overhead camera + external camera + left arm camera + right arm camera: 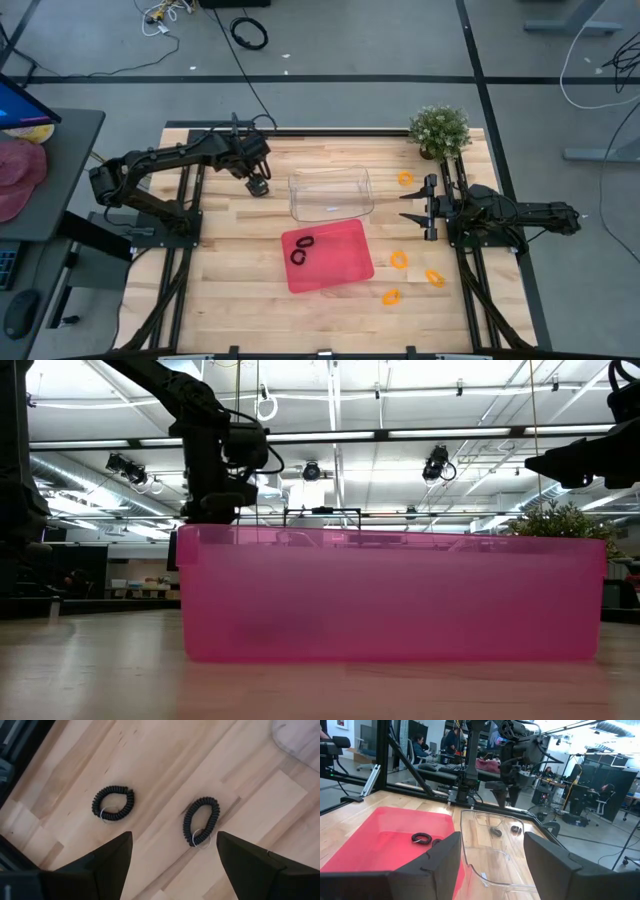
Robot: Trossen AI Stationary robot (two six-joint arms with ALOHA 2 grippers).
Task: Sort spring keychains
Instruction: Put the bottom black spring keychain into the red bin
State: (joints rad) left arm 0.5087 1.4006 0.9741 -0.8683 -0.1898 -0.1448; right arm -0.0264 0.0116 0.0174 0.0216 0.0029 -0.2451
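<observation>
The left gripper [257,186] is hovering with its fingers spread open and nothing between them, at about ten o'clock from the table's centre, just off the clear bin [331,194]. Beneath it two black spring keychains are lying on the bare wood: one [113,803] and another [201,820], near each other but apart, each with a small metal ring. Two more black spring keychains [301,250] are sitting in the red tray [335,265] near its nine o'clock wall. Four orange spring keychains are lying on the wood toward two to four o'clock: one [404,178] beside the potted plant [439,130], and three others [399,260], [434,278], [391,296] past the tray. The right gripper [408,205] is waiting at three o'clock, fingers parted and empty, pointing toward the clear bin.
</observation>
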